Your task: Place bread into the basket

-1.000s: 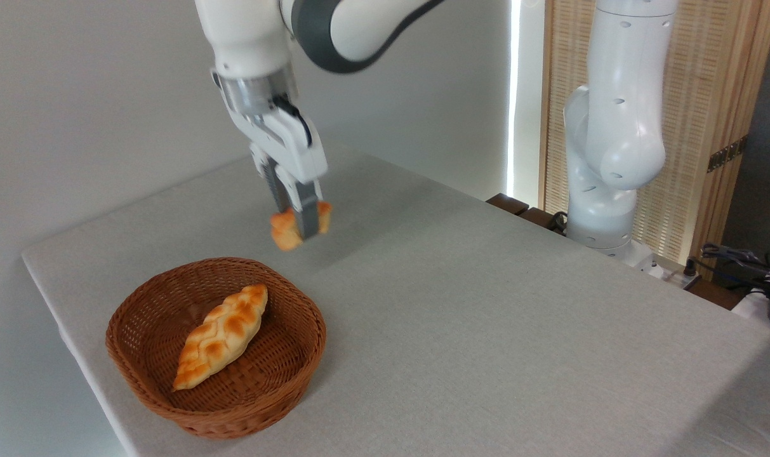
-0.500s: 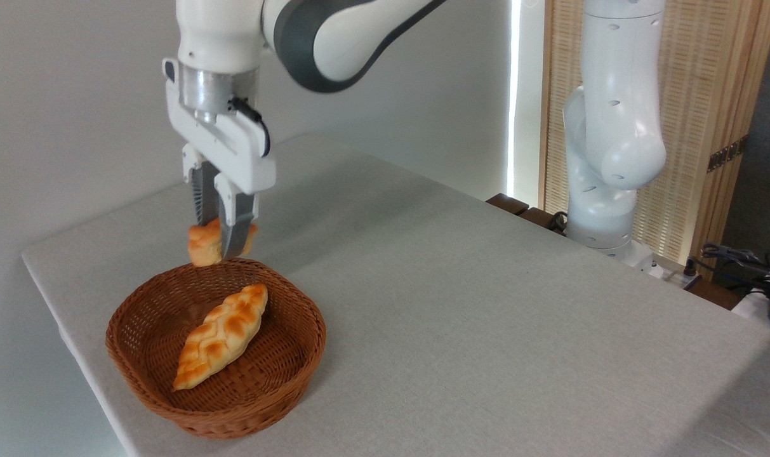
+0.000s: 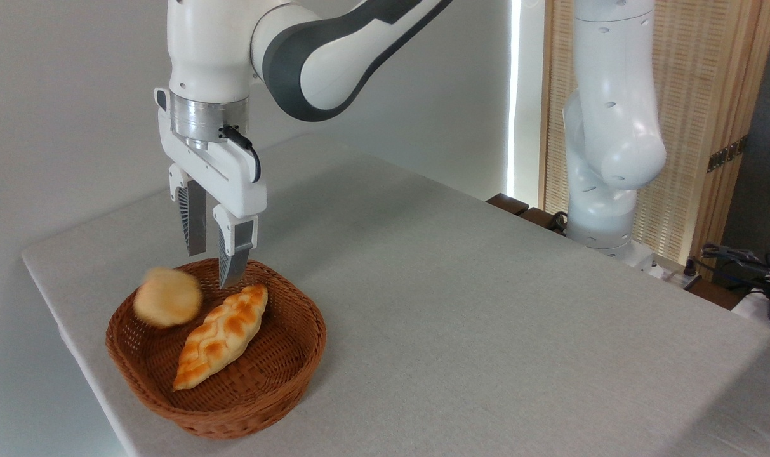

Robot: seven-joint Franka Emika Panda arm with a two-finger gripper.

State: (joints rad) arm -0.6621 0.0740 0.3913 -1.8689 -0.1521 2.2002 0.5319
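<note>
The bread [image 3: 167, 297] is a small round bun, blurred, with its pale underside showing, over the back left part of the brown wicker basket [image 3: 283, 374]. It is free of my gripper [image 3: 212, 266], which hangs just above the basket's far rim, up and to the right of the bun. The gripper's jaws stand apart and open with nothing between them. I cannot tell whether the bun touches the basket floor.
A long braided golden loaf [image 3: 221, 334] lies diagonally in the basket's middle. The basket sits near the table's left front corner [image 3: 35, 260]. My arm's white base [image 3: 604, 222] stands at the far right edge, with cables [image 3: 740, 260] beside it.
My gripper moved left and slightly forward over the basket's rim, then opened. The bun left the fingers and dropped to the left into the basket.
</note>
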